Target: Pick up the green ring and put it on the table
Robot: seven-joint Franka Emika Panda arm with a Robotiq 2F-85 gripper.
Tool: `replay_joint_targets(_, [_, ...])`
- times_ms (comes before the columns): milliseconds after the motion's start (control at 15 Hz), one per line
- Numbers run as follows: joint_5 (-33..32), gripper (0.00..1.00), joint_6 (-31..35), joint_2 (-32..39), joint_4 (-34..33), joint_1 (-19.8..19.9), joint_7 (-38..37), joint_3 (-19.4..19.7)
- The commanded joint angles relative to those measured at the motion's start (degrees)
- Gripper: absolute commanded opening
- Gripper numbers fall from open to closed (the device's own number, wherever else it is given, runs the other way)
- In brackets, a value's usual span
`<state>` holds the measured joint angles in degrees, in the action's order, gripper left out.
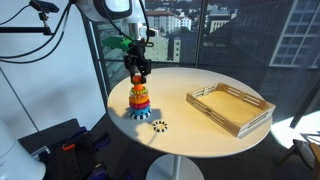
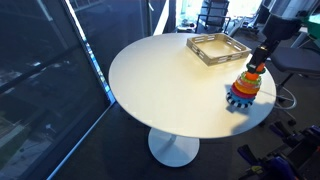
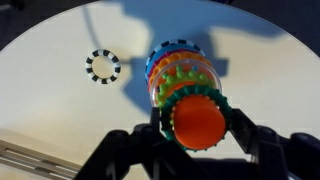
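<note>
The green ring sits at the top of the stacking toy, around its orange cap. In the wrist view my gripper has one dark finger against each side of the green ring and is shut on it. In both exterior views the gripper points down onto the top of the toy, which stands on the round white table near its edge. The ring itself is hard to make out in those views.
A small black-and-white dotted ring lies flat on the table beside the toy. A rectangular light wooden tray stands on the other side of the table. Large windows stand behind it.
</note>
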<state>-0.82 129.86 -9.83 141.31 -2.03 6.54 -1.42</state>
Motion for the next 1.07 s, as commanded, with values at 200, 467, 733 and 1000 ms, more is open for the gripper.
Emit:
replay_joint_targets(200, [1.1, 0.45, -2.4, -5.9, 0.3, 0.2, 0.6, 1.0])
replay_joint_targets(467, [0.9, 0.45, -3.3, -7.0, -1.5, 1.1, 0.2, 2.4])
replay_joint_targets(733, [0.7, 0.45, -3.8, -5.8, -3.4, 3.0, -0.3, 4.3])
replay_joint_targets(1000, [0.5, 0.45, -3.2, -3.1, -4.1, 4.8, -0.3, 6.0])
